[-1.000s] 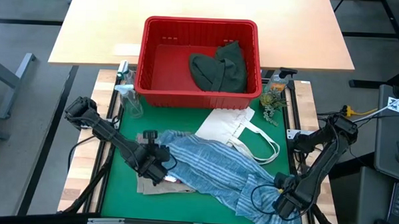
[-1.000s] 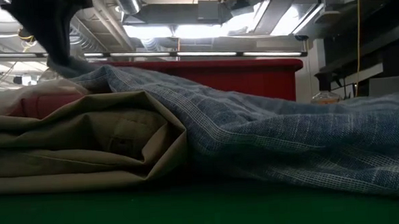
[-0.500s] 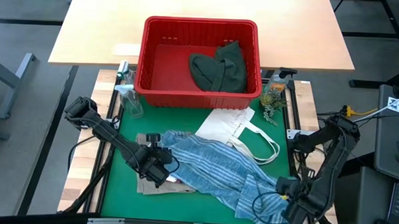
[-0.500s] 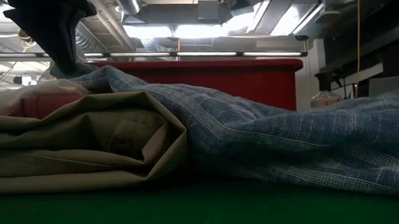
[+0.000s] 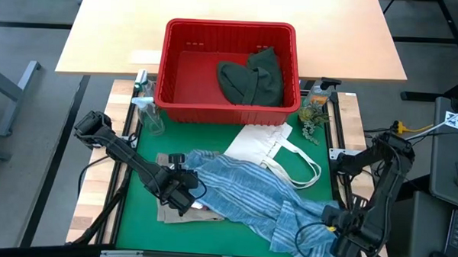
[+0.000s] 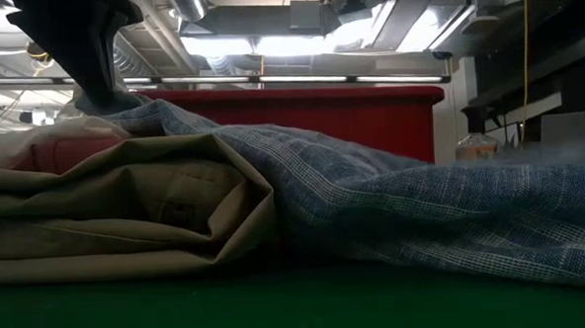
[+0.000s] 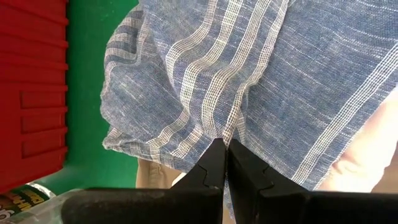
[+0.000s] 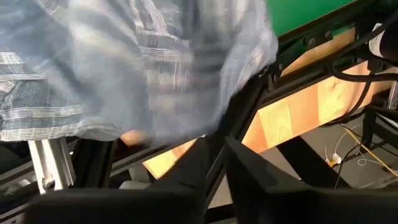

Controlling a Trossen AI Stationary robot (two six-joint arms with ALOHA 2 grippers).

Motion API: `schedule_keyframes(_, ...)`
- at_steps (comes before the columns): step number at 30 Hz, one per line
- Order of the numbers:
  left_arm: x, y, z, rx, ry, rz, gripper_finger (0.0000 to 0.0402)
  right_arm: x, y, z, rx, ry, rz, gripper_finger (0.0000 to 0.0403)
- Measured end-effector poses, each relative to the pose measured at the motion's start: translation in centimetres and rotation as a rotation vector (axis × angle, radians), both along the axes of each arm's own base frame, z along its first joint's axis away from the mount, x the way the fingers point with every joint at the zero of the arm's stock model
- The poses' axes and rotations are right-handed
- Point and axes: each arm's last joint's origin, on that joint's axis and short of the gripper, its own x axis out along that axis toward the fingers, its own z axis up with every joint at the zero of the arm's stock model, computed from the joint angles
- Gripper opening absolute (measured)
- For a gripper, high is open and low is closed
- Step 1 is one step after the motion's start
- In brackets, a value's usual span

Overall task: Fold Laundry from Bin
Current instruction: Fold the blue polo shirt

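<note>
Blue-white striped shirt [image 5: 249, 194] lies stretched between both grippers. Left gripper [image 7: 224, 163] pinched shut on its near edge, over the tan garment [image 5: 176, 212]. Right gripper [image 5: 346, 243] has carried the far corner outward past the table edge; its grip cannot be told, possibly loosening

No readable text anywhere; the printed bottle label [image 7: 15, 202] at seven o'clock of the left wrist view stays illegible.
</note>
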Motion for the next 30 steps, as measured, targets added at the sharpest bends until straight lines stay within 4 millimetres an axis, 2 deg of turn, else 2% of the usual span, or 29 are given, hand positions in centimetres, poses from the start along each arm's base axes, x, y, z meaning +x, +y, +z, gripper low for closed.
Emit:
schedule_keyframes(5, 0.0, 0.0, 0.0, -0.001, -0.002, 0.0, 0.0005, -0.1, -0.2, 0.0, -0.017, -0.003, 0.024, 0.0125)
schedule_keyframes(9, 0.1, -0.1, 0.0, -0.007, -0.012, 0.0, 0.0006, -0.1, 0.1, 0.0, 0.034, 0.026, 0.043, 0.0153)
schedule_keyframes(13, 0.2, -0.1, 0.0, -0.014, -0.023, 0.0, 0.0006, 1.0, 1.5, -0.2, 0.165, -0.135, 0.085, 0.0156)
schedule_keyframes(17, 0.2, -0.1, 0.0, -0.015, -0.024, 0.0, 0.0006, 2.7, 3.7, 0.2, 0.334, -0.439, 0.146, 0.0154)
schedule_keyframes(21, 0.2, -0.1, 0.0, -0.016, -0.025, 0.0, 0.0006, 4.0, 5.2, 0.6, 0.397, -0.671, 0.219, 0.0154)
schedule_keyframes(24, 0.3, -0.2, 0.0, -0.018, -0.029, 0.0, 0.0006, 4.4, 5.8, -0.5, 0.362, -0.677, 0.328, 0.0154)
schedule_keyframes(30, 0.2, -0.4, 0.0, -0.022, -0.035, -0.009, 0.0006, 4.9, 6.9, -3.7, 0.287, -0.574, 0.452, 0.0154)
